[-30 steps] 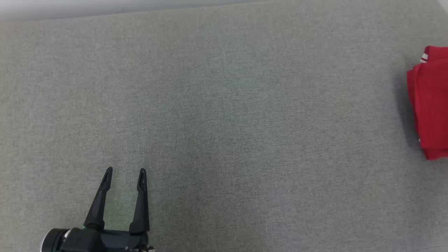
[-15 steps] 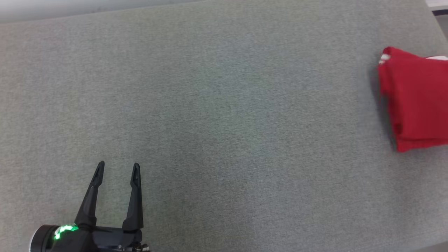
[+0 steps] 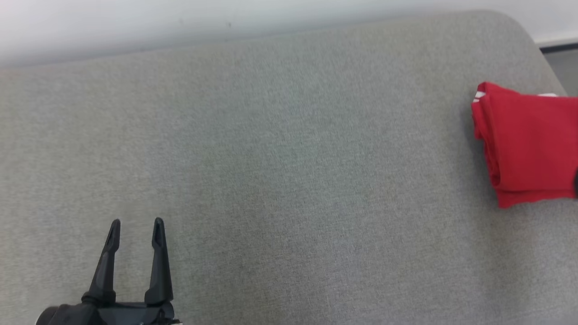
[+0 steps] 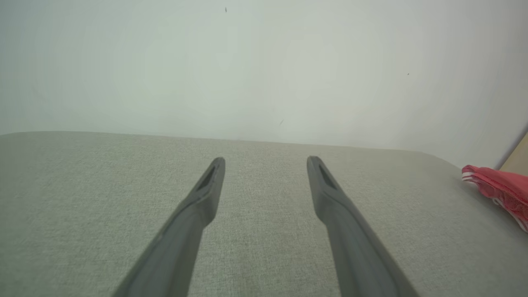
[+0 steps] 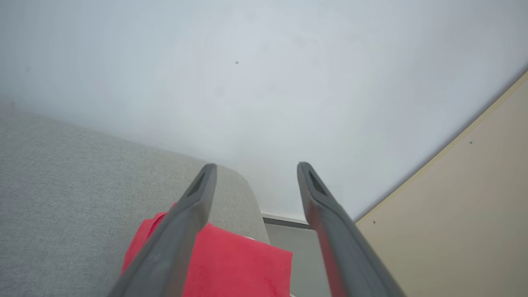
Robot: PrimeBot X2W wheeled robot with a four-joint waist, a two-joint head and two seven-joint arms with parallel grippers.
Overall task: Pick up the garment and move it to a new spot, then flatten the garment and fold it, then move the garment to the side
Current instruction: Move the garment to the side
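- Far to the left of the red garment (image 3: 528, 144), in the head view, the left pincer (image 3: 136, 222) hangs above the grey fabric surface (image 3: 289, 180), its two dark fingers spread with nothing between them. The red garment lies folded in a compact stack at the surface's right end, near the rounded far corner, with a bit of white trim showing at its far edge. A pale wall (image 3: 135, 22) runs along the surface's far side, beyond the garment.
- Well left of the red garment (image 4: 499, 189), in the left wrist view, the left pincer (image 4: 266, 161) hangs above bare grey surface (image 4: 82, 185), fingers apart and empty. The garment lies flat at the right edge, its white trim along the near side.
- Directly above the red garment (image 5: 231, 264), in the right wrist view, the right pincer (image 5: 256, 167) is spread wide and holds nothing; its left finger crosses in front of the cloth without a visible grip. The garment lies by the surface's rounded corner. Beyond the garment is a strip of grey floor (image 5: 301, 255), and to its right a beige panel (image 5: 453, 227).
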